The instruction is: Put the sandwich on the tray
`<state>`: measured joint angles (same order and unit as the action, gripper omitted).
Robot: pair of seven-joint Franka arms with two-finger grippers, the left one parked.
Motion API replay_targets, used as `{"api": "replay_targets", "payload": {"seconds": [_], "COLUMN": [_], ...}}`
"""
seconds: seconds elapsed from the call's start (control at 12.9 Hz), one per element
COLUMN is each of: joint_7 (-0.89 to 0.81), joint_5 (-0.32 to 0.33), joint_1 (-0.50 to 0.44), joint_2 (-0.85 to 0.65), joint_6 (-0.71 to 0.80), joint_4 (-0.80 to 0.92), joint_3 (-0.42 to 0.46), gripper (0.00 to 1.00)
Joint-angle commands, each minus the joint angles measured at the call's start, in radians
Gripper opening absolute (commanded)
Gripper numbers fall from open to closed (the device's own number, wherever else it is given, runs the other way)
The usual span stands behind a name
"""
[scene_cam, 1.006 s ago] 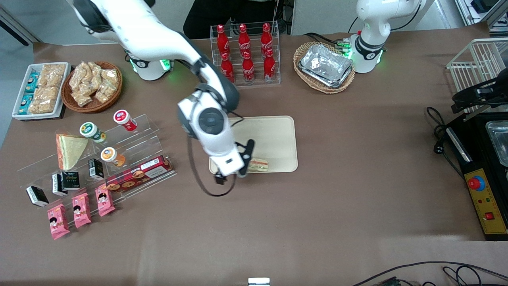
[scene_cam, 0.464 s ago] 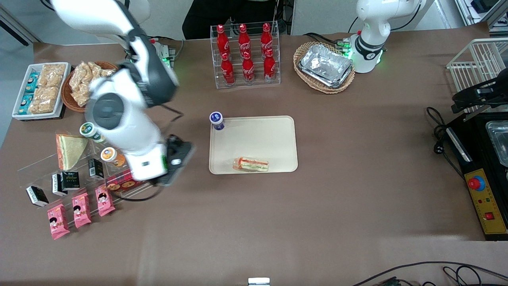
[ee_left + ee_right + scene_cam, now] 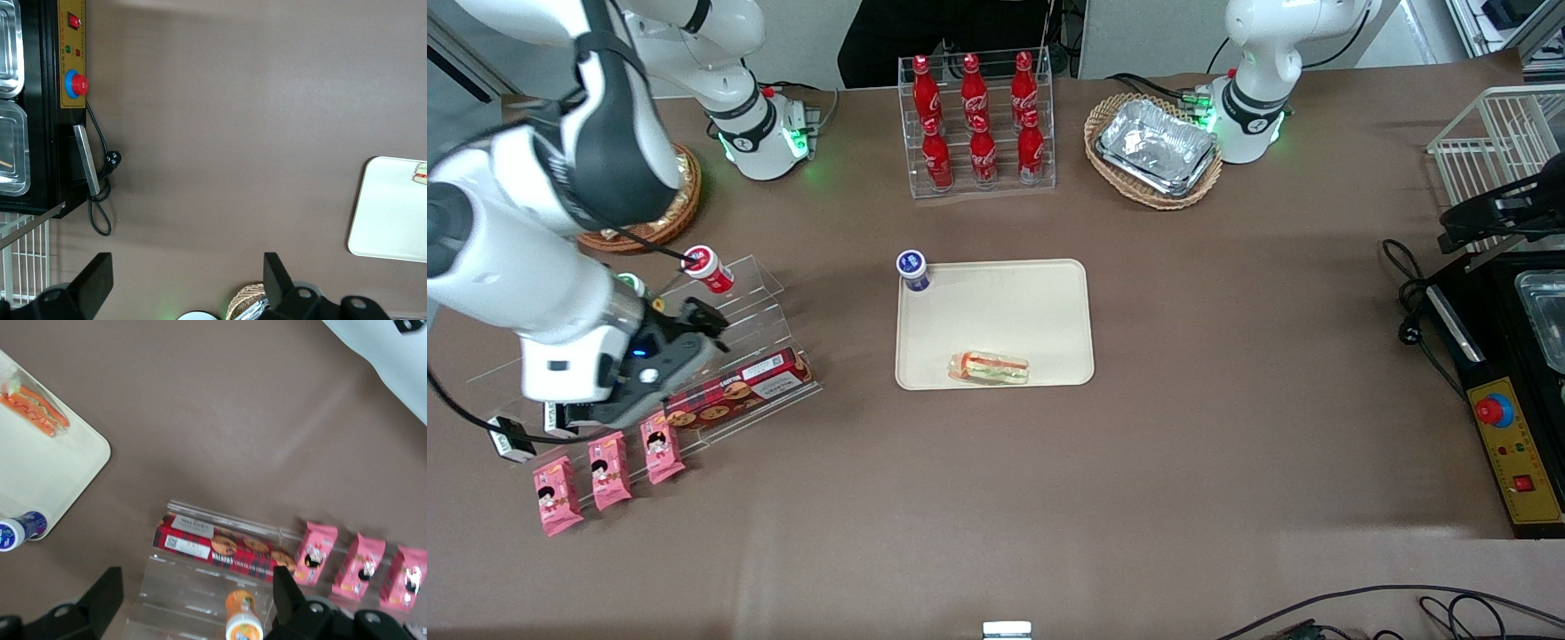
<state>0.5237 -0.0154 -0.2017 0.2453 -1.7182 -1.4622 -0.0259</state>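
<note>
Right arm covers most of the wicker snack basket (image 3: 680,200) and upper steps of the clear acrylic stand (image 3: 756,293) near the working arm's end of the table; only the basket's rim shows. Gripper (image 3: 694,322) hangs over that stand, fingers mostly masked by the wrist body in front view; in wrist view only two dark fingers (image 3: 100,600) show, set apart, bases cut by frame edge. Sandwich (image 3: 420,175) on tray (image 3: 383,213) is clipped by the left wrist frame edge. Print on biscuit box (image 3: 223,548) too small to read. Orange-cap bottle (image 3: 242,623) cut off at edge.
</note>
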Motion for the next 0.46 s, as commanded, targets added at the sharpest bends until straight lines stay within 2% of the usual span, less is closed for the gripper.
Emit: {"api": "replay_targets", "payload": {"seconds": [0.0, 0.15, 0.31, 0.39], "joint_7": [-0.036, -0.034, -0.027, -0.027], "joint_5": [-0.032, -0.072, -0.246, -0.273], "joint_1": [0.109, 0.197, 0.321, 0.346], "joint_2": [-0.053, -0.055, -0.043, -0.041], "joint_6": [0.069, 0.081, 0.083, 0.083], "joint_4": [-0.017, -0.007, -0.007, -0.007], "joint_3": [0.009, 0.007, 0.009, 0.009], "gripper": [1.00, 1.00, 1.00, 1.00]}}
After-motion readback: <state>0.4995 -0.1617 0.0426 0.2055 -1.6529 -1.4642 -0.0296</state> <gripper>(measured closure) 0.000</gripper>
